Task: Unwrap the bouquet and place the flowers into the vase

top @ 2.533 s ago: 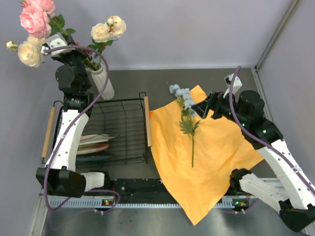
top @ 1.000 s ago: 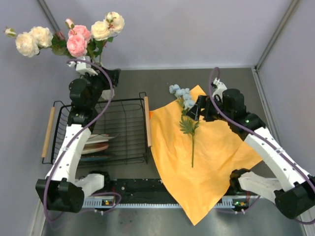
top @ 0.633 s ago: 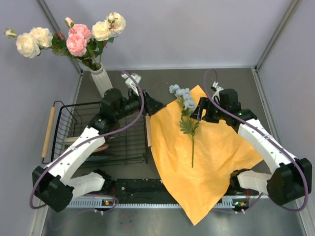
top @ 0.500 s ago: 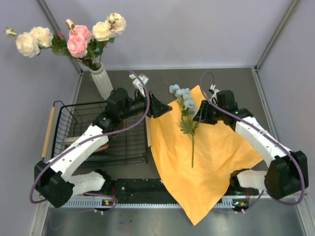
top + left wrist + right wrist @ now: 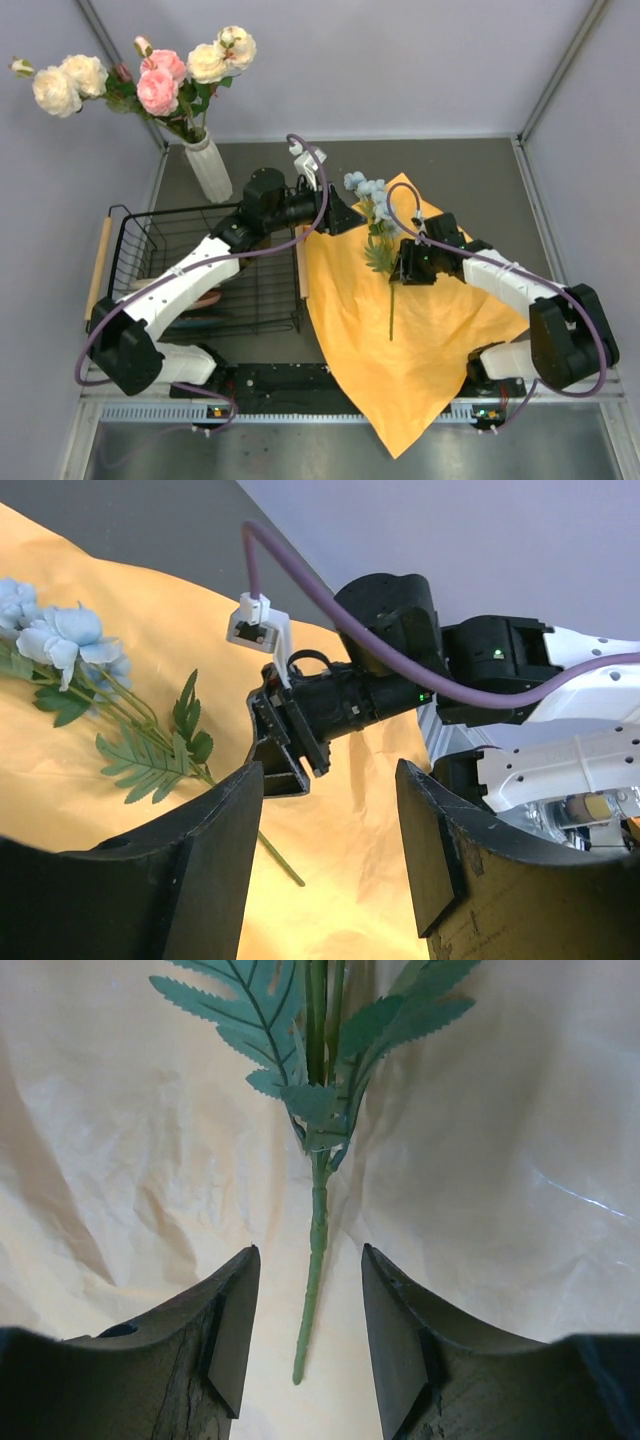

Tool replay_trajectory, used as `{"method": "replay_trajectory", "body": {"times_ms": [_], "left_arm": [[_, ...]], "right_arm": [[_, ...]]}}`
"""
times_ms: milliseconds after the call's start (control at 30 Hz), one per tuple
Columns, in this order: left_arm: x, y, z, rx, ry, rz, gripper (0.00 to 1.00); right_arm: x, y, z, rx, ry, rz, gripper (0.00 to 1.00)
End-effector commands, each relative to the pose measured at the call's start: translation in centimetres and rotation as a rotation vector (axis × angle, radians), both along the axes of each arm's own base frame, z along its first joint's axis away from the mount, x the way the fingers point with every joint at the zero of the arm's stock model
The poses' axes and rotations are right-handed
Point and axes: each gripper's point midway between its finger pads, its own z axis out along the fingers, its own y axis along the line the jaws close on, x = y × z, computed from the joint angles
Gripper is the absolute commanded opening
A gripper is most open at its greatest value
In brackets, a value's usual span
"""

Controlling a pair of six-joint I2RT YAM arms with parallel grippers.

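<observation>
**Top external view.** The white ribbed vase [image 5: 211, 171] stands at the upper left, holding the pink and cream roses [image 5: 158, 88]. The orange paper wrap [image 5: 440, 340] lies unfolded at the centre of the frame. One blue-flowered stem [image 5: 390, 300] lies flat on it, blossoms toward the top of the frame. The left gripper [image 5: 342, 216] is positioned at the wrap's upper left edge, just left of the blossoms. The right gripper [image 5: 401, 266] is lowered over the stem just below its leaves. A black wire dish rack [image 5: 200, 262] is located left of the wrap.

**Left wrist view.** The left gripper [image 5: 330, 780] is seen with its jaws apart and nothing between them. The blue-flowered stem [image 5: 150, 752] lies on the wrap at the left of the frame. The right gripper [image 5: 285, 755] is set down beside its leaves.

**Right wrist view.** The jaws of the right gripper [image 5: 310, 1255] are spread. The blue-flowered stem [image 5: 318, 1210] runs between them, with clearance visible on both sides and no contact made.
</observation>
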Motion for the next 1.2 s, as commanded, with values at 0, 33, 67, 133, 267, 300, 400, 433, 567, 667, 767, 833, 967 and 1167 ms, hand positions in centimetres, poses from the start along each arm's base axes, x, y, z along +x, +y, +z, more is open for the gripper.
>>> {"method": "replay_trajectory", "body": {"times_ms": [0,33,67,133,267,300,400,433,567,667,767,833,967,1167], "left_arm": [[-0.4,-1.0,3.3,-0.065,-0.059,-0.035,0.61],[-0.5,-1.1,3.2,-0.064,-0.057,-0.04,0.61],[-0.6,-1.2,3.2,-0.065,-0.056,-0.043,0.61],[-0.6,-1.3,3.3,-0.066,-0.054,-0.049,0.61],[-0.7,-1.1,4.0,-0.072,-0.066,-0.048,0.62],[-0.7,-1.1,4.0,-0.071,-0.068,-0.043,0.61],[-0.6,-1.1,4.1,-0.07,-0.068,-0.043,0.62],[-0.6,-1.1,4.0,-0.068,-0.066,-0.043,0.62],[-0.7,-1.1,3.8,-0.065,-0.057,-0.046,0.62],[-0.7,-1.0,3.8,-0.064,-0.057,-0.039,0.62],[-0.7,-0.9,4.2,-0.068,-0.061,-0.035,0.62],[-0.7,-0.9,4.3,-0.067,-0.063,-0.033,0.62],[-0.8,-0.6,4.2,-0.058,-0.063,-0.023,0.62],[-0.9,-0.2,4.6,-0.052,-0.069,-0.01,0.62]], "right_arm": [[1.4,1.2,0.0,0.026,-0.068,0.015,0.46],[1.4,1.2,-0.6,0.016,-0.053,0.017,0.45],[1.6,1.2,-0.7,0.013,-0.057,0.019,0.44],[1.8,1.3,-1.3,0.008,-0.049,0.021,0.43],[2.4,1.7,-1.6,0.021,-0.054,0.026,0.36],[2.5,1.9,-1.6,0.024,-0.059,0.03,0.34],[2.8,2.0,-2.0,0.017,-0.06,0.029,0.33],[2.9,2.0,-2.0,0.015,-0.063,0.028,0.33],[3.2,2.0,-2.2,0.013,-0.071,0.025,0.32],[3.4,2.4,-2.1,0.029,-0.069,0.027,0.28],[3.7,2.6,-2.0,0.038,-0.07,0.027,0.23],[3.8,2.8,-1.9,0.044,-0.074,0.03,0.2],[4.1,3.2,-1.5,0.068,-0.076,0.026,0.12],[4.2,3.5,-1.3,0.086,-0.075,0.024,0.0]]}}
